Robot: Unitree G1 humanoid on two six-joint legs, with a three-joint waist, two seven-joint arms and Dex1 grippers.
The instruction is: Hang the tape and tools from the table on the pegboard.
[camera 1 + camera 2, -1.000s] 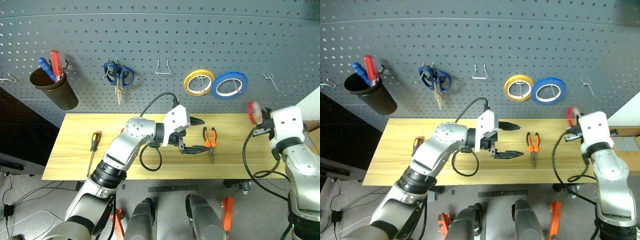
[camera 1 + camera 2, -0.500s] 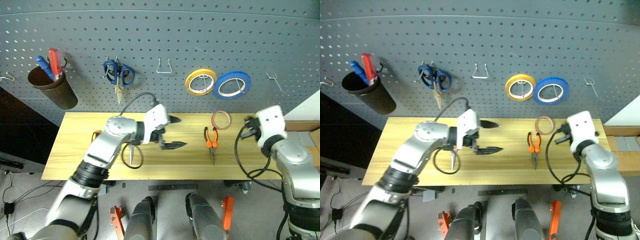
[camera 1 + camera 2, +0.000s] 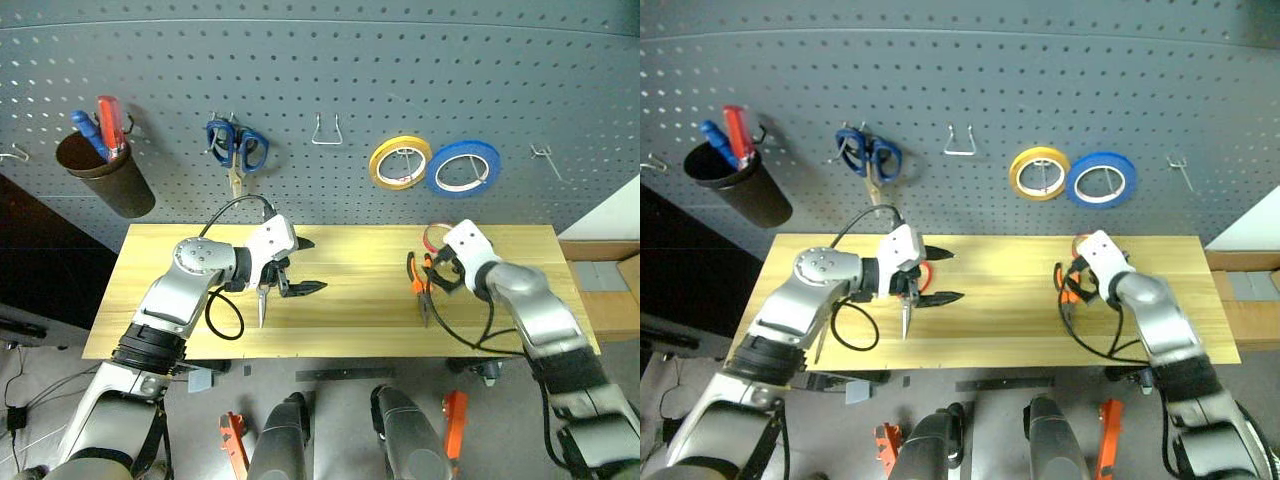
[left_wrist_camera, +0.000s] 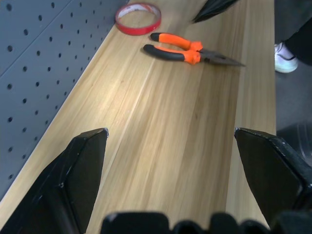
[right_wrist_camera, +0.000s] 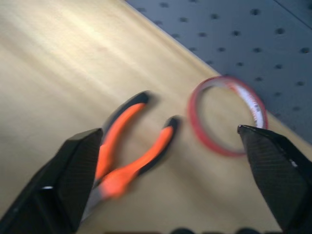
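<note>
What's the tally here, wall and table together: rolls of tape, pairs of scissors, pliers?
Tape: 3 (yellow tape roll and blue tape roll on the grey pegboard; thin red tape ring on the light wooden table)
Scissors: 2 (blue-handled scissors hanging; red-handled scissors on the table)
Pliers: 1 (orange-and-black needle-nose pliers on the table)
Total: 6

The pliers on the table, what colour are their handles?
Orange with black, clearest in the left wrist view: pliers.
</note>
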